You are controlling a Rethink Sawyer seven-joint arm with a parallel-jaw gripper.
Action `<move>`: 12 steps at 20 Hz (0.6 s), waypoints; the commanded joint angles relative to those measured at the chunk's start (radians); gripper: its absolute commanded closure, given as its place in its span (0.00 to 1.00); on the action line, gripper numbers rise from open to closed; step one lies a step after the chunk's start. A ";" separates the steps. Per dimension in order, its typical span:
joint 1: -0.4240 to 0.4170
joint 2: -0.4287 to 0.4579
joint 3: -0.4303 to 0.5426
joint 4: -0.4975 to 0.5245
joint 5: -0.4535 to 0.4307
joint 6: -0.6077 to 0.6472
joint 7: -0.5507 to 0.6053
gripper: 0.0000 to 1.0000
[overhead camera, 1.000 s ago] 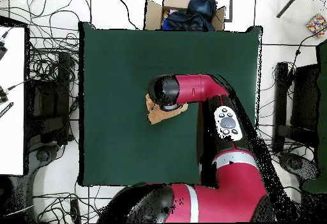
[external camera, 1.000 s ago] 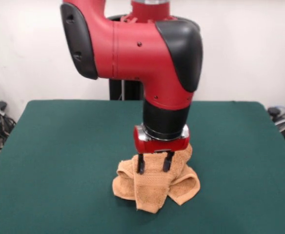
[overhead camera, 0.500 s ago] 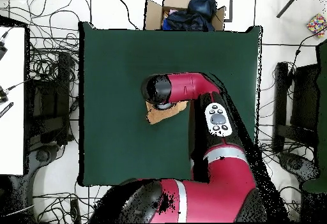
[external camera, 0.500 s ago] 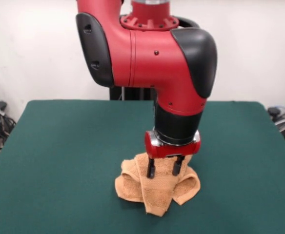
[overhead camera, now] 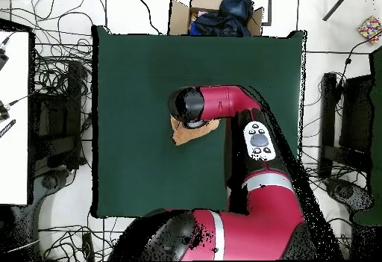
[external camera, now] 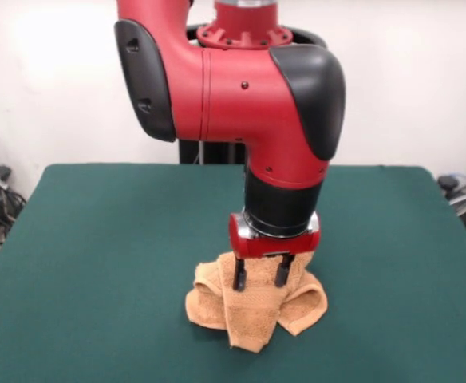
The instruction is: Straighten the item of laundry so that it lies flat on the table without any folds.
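Task incomplete: the washcloth [external camera: 255, 307] lies bunched and folded on the table [external camera: 97, 263]. The jaws [external camera: 260, 274] stand parted above it, gripping nothing. Full flattening remains.

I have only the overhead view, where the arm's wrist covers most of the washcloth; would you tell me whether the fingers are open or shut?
Observer: From the front, the gripper is open: its two dark fingers stand apart, pointing straight down.
Operator: Thank you. Are they holding the cloth?
Observer: Nothing looks pinched between them. The tips sit low at the top of the washcloth, but I cannot tell whether they touch it.
Operator: And how does the cloth lie?
Observer: It is a bunched heap on the table, with a rolled fold on either side and a flap pointing toward the camera.
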 commanded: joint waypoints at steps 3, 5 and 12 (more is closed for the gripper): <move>-0.022 0.002 0.058 0.054 -0.010 -0.057 0.014 0.00; -0.022 0.004 0.060 0.052 -0.009 -0.061 0.018 0.00; -0.031 0.005 0.077 0.046 0.006 -0.066 0.012 0.00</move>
